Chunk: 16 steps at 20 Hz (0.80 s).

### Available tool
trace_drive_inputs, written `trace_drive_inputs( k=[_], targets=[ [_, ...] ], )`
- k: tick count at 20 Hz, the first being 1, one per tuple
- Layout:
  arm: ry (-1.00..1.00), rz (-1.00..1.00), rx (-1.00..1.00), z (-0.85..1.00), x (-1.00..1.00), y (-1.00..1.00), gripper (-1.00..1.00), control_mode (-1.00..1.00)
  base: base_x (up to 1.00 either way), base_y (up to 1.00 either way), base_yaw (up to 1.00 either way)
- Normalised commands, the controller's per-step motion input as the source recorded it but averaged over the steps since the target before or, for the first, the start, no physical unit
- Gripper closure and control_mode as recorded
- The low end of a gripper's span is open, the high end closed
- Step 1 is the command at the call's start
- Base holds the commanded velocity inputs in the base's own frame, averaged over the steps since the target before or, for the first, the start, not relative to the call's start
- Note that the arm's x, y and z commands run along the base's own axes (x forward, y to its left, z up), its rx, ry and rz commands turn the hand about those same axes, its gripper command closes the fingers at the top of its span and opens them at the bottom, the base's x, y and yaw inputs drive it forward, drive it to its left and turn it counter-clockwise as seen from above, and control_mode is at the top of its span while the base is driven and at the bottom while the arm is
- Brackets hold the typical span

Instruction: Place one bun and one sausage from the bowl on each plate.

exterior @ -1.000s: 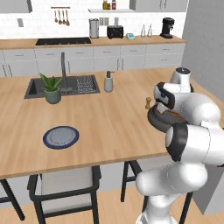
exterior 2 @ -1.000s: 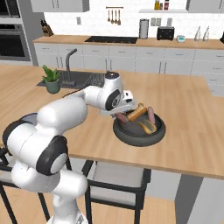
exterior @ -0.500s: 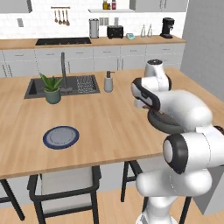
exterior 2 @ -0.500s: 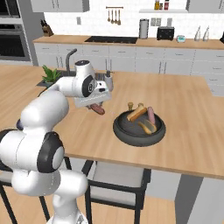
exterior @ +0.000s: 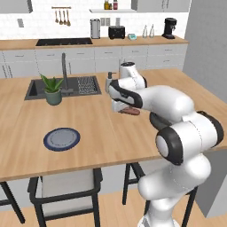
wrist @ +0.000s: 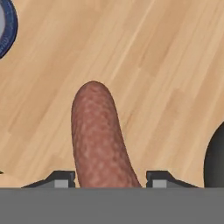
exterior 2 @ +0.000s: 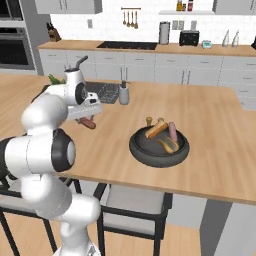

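The tool (exterior: 124,107) is gripping a sausage (exterior: 130,111) above the table (exterior: 88,119), carrying it toward the blue-rimmed plate (exterior: 61,138) at eight o'clock, where it needs lowering and releasing.

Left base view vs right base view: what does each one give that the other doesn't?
Left base view alone: the blue-rimmed plate on the counter, bare, and the coffee maker on the back counter.
Right base view alone: the dark bowl with buns and one sausage inside, and the wall oven.
Both: the sausage shut in the jaws above the wooden counter, plus the sink and the soap dispenser.
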Motion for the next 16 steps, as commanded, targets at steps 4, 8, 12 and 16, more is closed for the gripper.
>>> trace_drive_inputs(
  k=[4,8,12,16],
  targets=[
    [0.03,0.09,0.06,-0.32,0.0,1.0,1.0,-1.0,0.0,0.0,0.0],
    [0.0,0.09,0.1,-0.44,0.0,1.0,1.0,-1.0,0.0,0.0,0.0],
    [-0.02,0.05,0.12,-0.42,0.0,1.0,1.0,-1.0,0.0,0.0,0.0],
    [-0.08,0.0,0.07,-0.18,0.32,0.96,1.0,-1.0,0.0,0.0,0.0]
  ],
)
